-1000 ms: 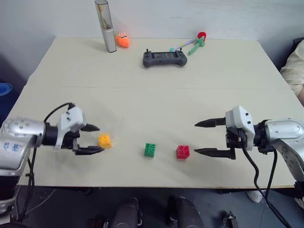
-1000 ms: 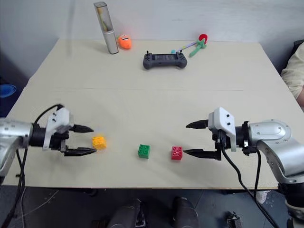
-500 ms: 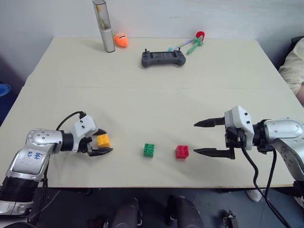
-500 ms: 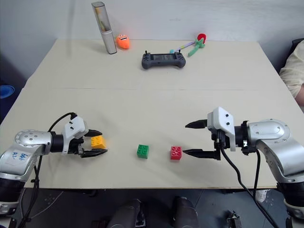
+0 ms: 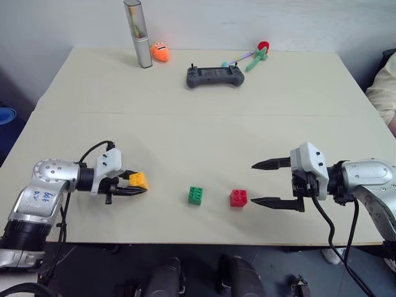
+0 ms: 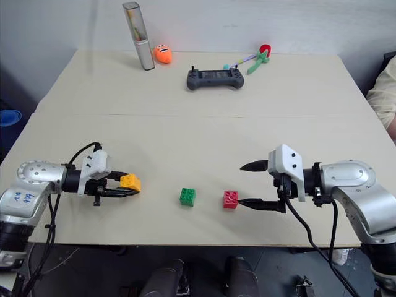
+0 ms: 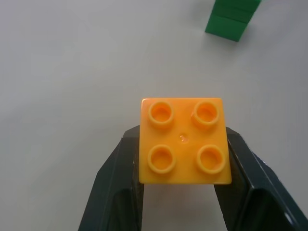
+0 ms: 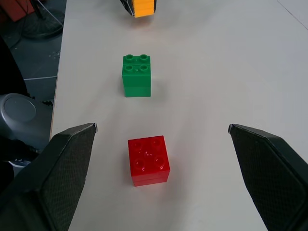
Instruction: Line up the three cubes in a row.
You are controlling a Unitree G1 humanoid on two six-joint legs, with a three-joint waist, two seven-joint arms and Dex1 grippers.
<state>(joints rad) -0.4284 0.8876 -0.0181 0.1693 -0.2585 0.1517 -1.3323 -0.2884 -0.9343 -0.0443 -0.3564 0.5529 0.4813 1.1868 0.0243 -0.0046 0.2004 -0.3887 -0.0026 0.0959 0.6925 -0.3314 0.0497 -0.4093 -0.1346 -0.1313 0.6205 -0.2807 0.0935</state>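
The yellow-orange cube (image 5: pixel 138 180) sits tilted between the fingers of my left gripper (image 5: pixel 136 184), which is shut on it near the table's front left. In the left wrist view its four studs (image 7: pixel 184 142) face the camera, with a black finger (image 7: pixel 120 173) pressed against each side. To its right, the green cube (image 5: pixel 195 195) and then the red cube (image 5: pixel 238 197) rest on the table. My right gripper (image 5: pixel 253 183) hangs open just right of the red cube (image 8: pixel 148 160), its fingers spread wide and touching nothing.
At the table's far side lie a grey game controller (image 5: pixel 215 76), a silver cylinder (image 5: pixel 137 34), an orange toy with a face (image 5: pixel 160 52) and a red-and-green toy (image 5: pixel 257 54). A person's sleeve (image 5: pixel 385 86) shows at the right edge.
My left gripper reached the yellow-orange cube and shut on it, tilting it and nudging it slightly right. The right gripper and the other two cubes stayed put.
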